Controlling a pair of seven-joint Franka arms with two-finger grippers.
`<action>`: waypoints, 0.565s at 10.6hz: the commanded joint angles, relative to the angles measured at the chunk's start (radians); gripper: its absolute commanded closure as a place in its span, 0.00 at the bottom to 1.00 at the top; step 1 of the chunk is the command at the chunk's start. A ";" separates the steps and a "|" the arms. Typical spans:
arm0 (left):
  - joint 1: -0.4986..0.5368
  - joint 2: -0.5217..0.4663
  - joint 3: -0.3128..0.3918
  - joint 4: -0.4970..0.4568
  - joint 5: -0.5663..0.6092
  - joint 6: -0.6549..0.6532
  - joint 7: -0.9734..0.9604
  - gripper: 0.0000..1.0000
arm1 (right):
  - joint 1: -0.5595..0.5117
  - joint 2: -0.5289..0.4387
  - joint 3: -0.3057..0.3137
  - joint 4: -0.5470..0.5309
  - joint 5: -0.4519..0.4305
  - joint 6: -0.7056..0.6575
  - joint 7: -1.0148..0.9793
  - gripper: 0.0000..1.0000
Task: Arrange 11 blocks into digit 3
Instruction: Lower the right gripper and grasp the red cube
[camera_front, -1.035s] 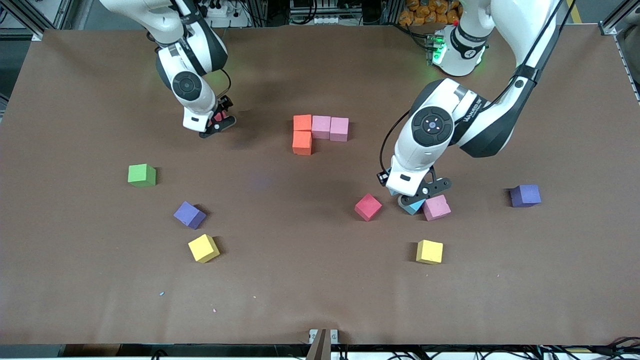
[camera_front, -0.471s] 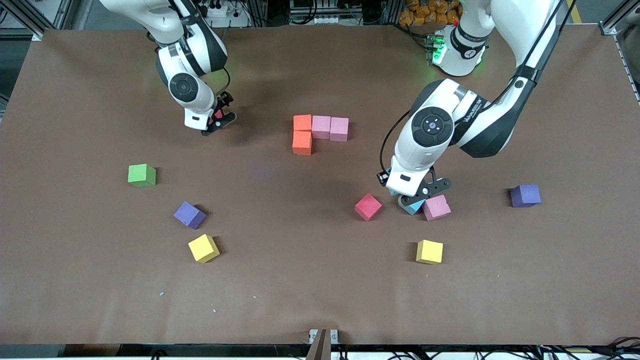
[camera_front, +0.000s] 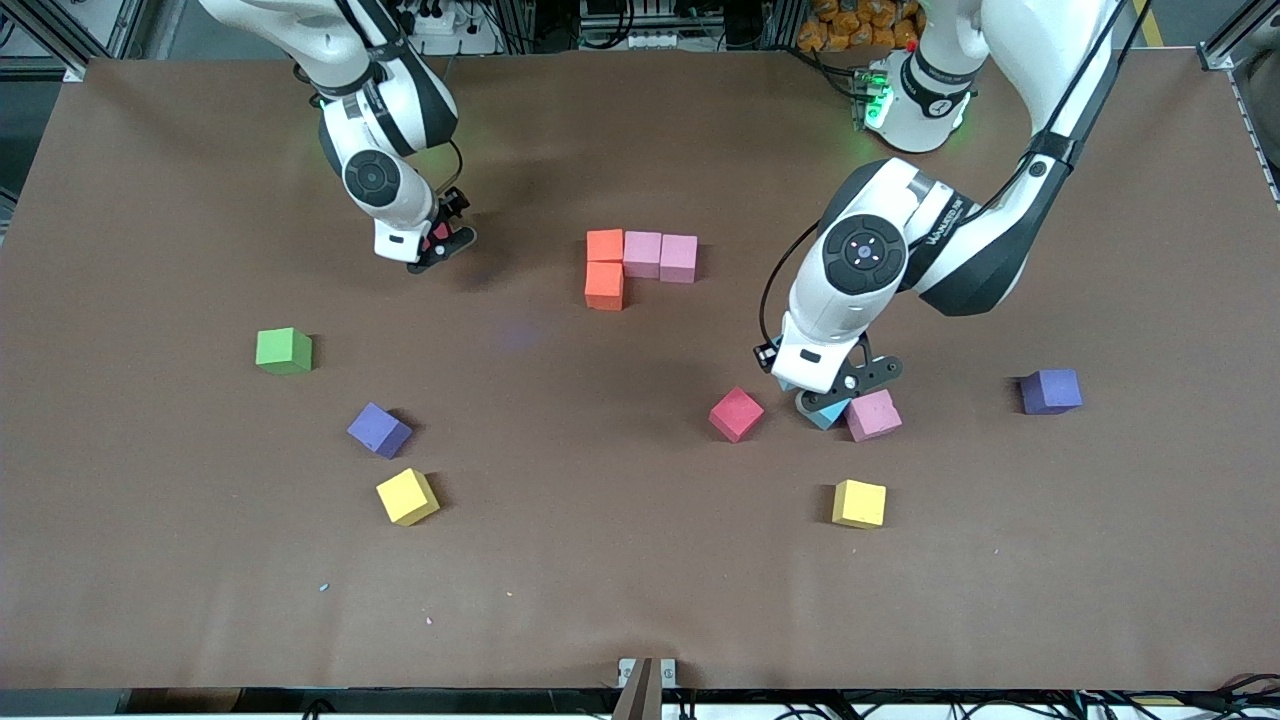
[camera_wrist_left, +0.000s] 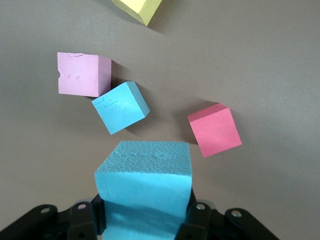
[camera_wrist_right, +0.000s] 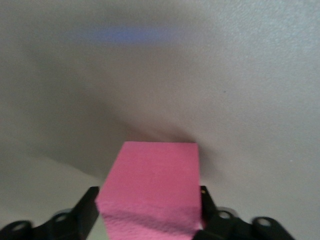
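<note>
— Gripping anything, the left gripper?
— Yes. Its jaws are closed narrow on a light blue cube, held up over the bench.
— What crowds it?
— With twelve o'clock toward the robots' bases: a second light blue cube lies under it, touching a loose pink cube at three o'clock. A loose red cube sits near at nine, and a yellow cube at five.
— And the right gripper?
— Low at the bench, jaws spread wide and starting to close around a red cube that rests on the surface.
— Where's the digit 3?
— Mid-bench, at three o'clock of the right gripper: two orange cubes stacked twelve to six, two pink cubes running off the upper one. Only bare bench lies between.
— Anything else?
— The green cube, a purple cube and another yellow cube at six to seven of the right gripper; another purple cube at three of the left.
</note>
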 joint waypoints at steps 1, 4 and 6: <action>0.001 0.005 -0.003 0.015 0.022 -0.018 0.011 0.98 | 0.003 0.000 0.004 -0.016 0.031 0.016 -0.026 0.42; 0.003 0.005 -0.003 0.016 0.020 -0.018 0.013 0.99 | 0.004 -0.004 0.005 0.003 0.030 0.012 -0.025 0.81; 0.003 0.005 -0.003 0.016 0.022 -0.018 0.013 0.99 | 0.003 -0.004 0.004 0.062 0.028 0.001 -0.015 0.88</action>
